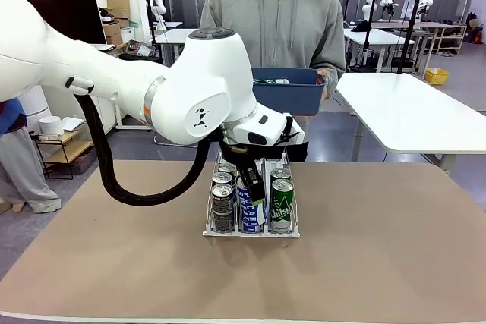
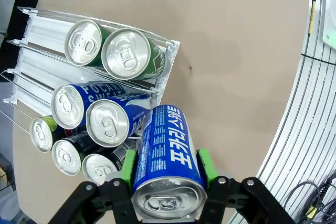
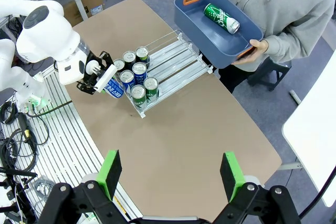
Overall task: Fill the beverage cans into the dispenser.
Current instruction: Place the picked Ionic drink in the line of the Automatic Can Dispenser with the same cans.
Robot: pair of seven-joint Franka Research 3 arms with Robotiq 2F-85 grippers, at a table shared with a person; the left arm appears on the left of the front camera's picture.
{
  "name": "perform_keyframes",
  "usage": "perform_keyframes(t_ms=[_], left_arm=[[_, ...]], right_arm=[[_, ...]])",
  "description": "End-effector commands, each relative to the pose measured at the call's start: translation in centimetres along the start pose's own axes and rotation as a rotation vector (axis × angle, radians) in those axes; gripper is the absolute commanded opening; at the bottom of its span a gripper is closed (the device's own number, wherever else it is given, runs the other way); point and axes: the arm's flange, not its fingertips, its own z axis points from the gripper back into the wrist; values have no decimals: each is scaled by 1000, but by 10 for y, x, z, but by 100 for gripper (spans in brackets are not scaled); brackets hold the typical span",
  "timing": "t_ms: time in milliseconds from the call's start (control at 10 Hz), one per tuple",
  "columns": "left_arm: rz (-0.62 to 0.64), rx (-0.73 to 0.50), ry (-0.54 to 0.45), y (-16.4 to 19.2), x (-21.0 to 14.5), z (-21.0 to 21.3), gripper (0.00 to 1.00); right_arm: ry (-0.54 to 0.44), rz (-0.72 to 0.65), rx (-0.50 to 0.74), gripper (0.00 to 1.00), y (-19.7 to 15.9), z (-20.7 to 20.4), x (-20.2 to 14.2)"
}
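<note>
The brown table [image 1: 380, 248] carries the dispenser [image 1: 250, 232] at its middle. The person [image 1: 277, 20] stands at the far side with a blue bin [image 3: 185, 22] holding one green can [image 3: 221, 18]. The left arm [image 1: 152, 89] reaches across to the rack's near end.

The rack has dark cans [image 1: 222, 206] in the left lane, blue Pocari Sweat cans [image 2: 107, 121] in the middle and green cans [image 2: 128, 53] on the right, all crowded against the near lip, with bare rails behind.

The step looks like loading. The left gripper [image 2: 167, 167] is clamped on a blue Pocari Sweat can [image 2: 164, 140], tilted, just off the near lip in line with the middle lane. Next it probably has to be stood upright and set into free lane space without knocking its neighbours.

The right gripper [image 3: 170, 166] hangs high above the table, jaws wide and empty.
</note>
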Motion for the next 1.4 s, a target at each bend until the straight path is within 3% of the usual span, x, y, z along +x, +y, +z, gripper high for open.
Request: perform_keyframes(t_ms=[0, 600, 900, 1300], left_arm=[[54, -10, 3, 14, 4, -8, 57], [138, 103, -25, 38, 9, -19, 57], [159, 164, 35, 51, 14, -33, 57], [153, 107, 36, 60, 17, -47, 57]], right_arm=[[-22, 0, 14, 100, 3, -3, -3], [-22, 0, 14, 100, 3, -3, -3], [-22, 0, 14, 100, 3, -3, -3], [-22, 0, 14, 100, 3, -3, -3]])
